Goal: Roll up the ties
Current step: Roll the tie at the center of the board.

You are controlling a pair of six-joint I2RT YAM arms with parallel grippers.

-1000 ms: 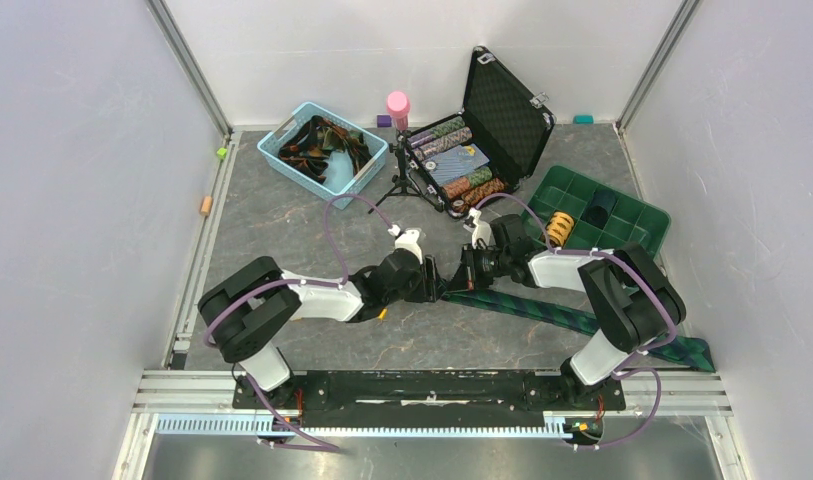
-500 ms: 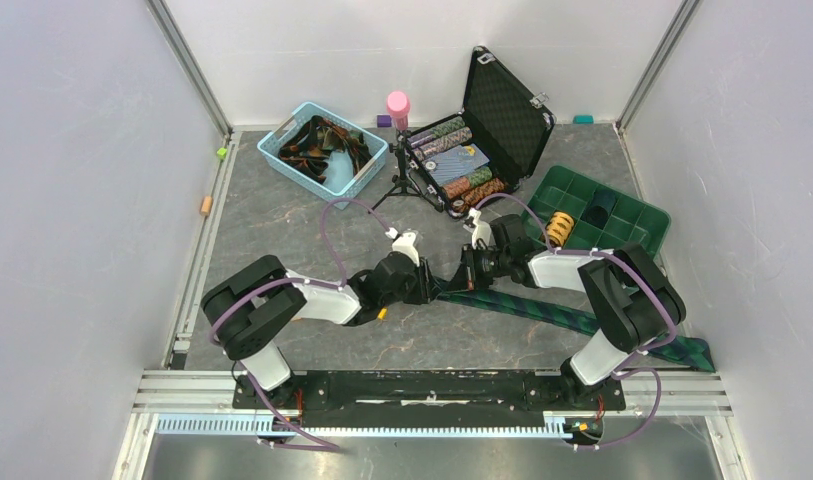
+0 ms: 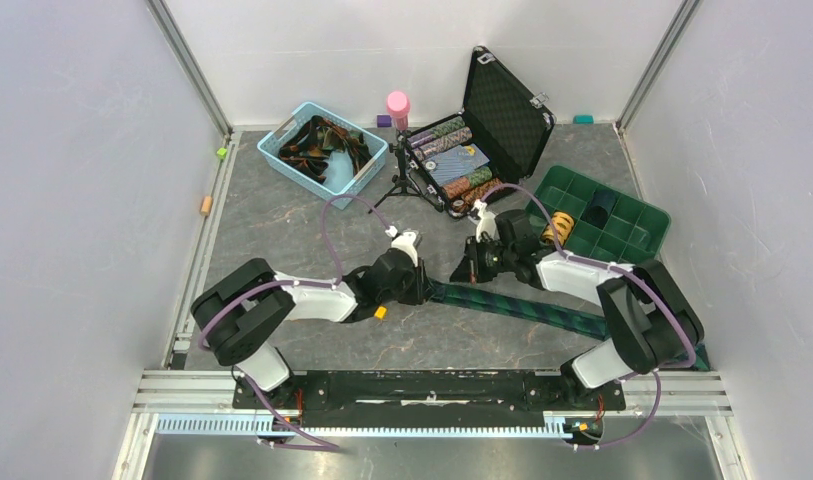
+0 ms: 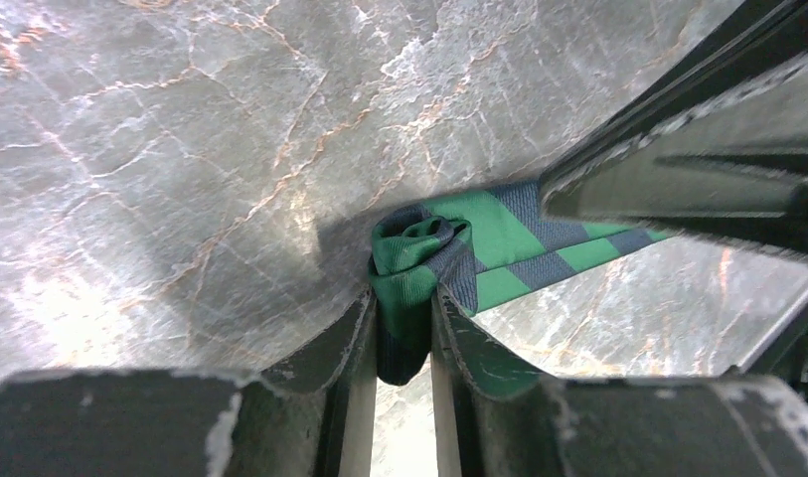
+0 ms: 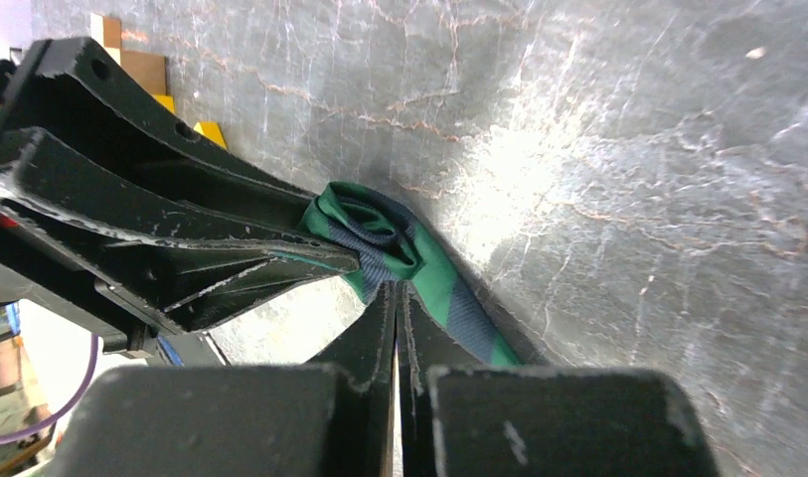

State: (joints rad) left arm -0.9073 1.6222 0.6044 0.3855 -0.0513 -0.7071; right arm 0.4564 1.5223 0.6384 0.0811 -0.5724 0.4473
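Grey marbled table (image 3: 282,220), white walls (image 3: 82,150), one plaid tie (image 3: 522,308) lower middle. My left pincer (image 4: 404,303) nips its roll; my right pincer (image 5: 397,295) is closed tight.

Top view: a grey, marble-patterned desk (image 3: 282,220) with pale veins fills the centre, enclosed at left, rear and right by plain white walls (image 3: 72,200). Aluminium posts (image 3: 189,65) mark the upper corners, and a slotted rail (image 3: 182,385) borders the bottom edge. Lighting is even.
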